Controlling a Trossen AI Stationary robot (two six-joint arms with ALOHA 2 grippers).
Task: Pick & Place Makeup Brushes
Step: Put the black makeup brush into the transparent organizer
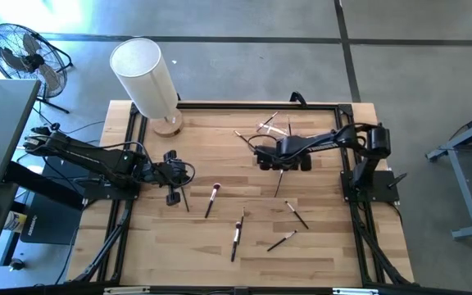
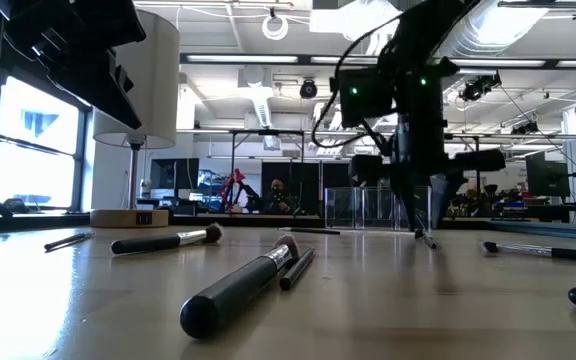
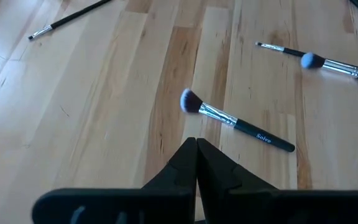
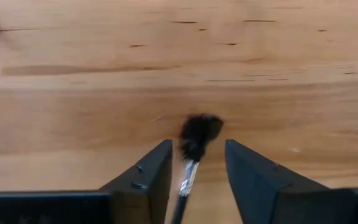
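Observation:
Several makeup brushes lie scattered on the wooden table [image 1: 326,254]. My right gripper [image 1: 281,161] points down near the table's middle back, open, with its fingers on either side of a thin brush [image 4: 190,163]. That brush's dark bristles [image 4: 199,132] are at the table, and a gap shows on each side of it. The brush also shows in the high view [image 1: 279,182]. My left gripper [image 3: 196,148] is shut and empty above the table's left part. A pale-tipped brush [image 3: 236,122] lies just ahead of it, also seen in the high view [image 1: 213,197].
A white cylinder lamp [image 1: 143,75] on a wooden base stands at the back left. More brushes lie at the near middle [image 1: 236,233], to its right [image 1: 282,240] [image 1: 296,214], and at the back [image 1: 269,127]. A black frame [image 1: 347,176] edges the table.

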